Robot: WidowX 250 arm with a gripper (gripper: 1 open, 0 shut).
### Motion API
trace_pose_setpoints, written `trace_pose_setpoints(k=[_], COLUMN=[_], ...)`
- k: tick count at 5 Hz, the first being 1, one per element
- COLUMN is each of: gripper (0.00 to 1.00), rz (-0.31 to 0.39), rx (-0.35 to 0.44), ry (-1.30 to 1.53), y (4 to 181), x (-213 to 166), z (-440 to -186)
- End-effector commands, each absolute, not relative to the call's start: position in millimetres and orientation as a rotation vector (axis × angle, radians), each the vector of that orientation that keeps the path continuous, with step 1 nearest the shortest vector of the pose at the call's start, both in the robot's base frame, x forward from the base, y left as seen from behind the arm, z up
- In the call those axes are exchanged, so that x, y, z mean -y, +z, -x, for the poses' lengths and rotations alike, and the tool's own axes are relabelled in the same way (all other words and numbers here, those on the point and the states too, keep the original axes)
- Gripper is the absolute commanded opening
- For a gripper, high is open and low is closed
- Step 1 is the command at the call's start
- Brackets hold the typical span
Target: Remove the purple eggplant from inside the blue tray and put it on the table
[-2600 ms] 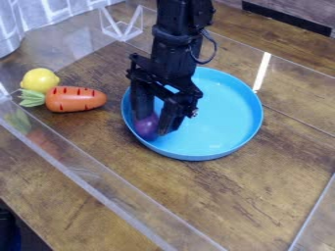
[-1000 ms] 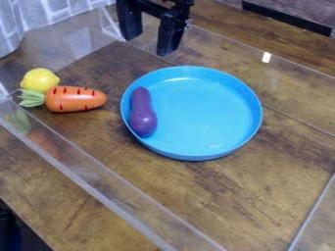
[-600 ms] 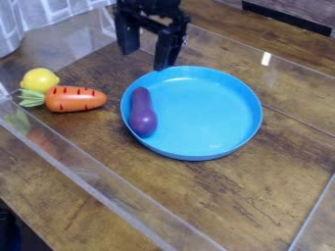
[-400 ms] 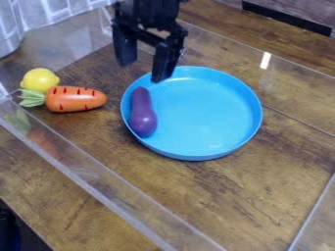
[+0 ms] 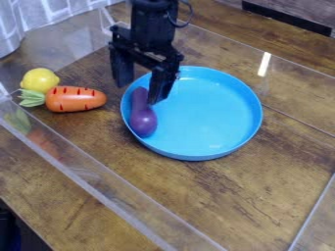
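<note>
The purple eggplant lies inside the blue tray, along its left rim. My black gripper hangs pointing down just above the eggplant's far end, open, one finger over the table left of the tray and the other over the inside of the tray, just right of the eggplant. Nothing is between the fingers. The brown wooden table carries the tray.
An orange carrot with a green top and a yellow round fruit lie on the table to the tray's left. A clear plastic sheet with raised edges covers most of the table in view.
The gripper has come down from the top of the picture toward the eggplant, staying open. Eggplant, tray, carrot and fruit have not moved.
</note>
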State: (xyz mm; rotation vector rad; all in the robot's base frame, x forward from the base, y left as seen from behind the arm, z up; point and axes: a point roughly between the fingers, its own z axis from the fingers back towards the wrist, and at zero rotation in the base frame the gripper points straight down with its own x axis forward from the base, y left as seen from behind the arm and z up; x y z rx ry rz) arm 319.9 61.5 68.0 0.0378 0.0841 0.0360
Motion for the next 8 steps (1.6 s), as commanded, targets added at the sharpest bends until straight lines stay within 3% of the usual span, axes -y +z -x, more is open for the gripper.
trace_pose_setpoints(k=[1,2,8], gripper=[1.00,1.00,1.00], rz=[-0.034,-0.028,-0.059], rx=[-0.065,-0.083,-0.127], ry=[0.052,0.040,-0.027], y=[72.0,63.8,54.9], x=[-68,-67,-79], z=[-318,-317,-322])
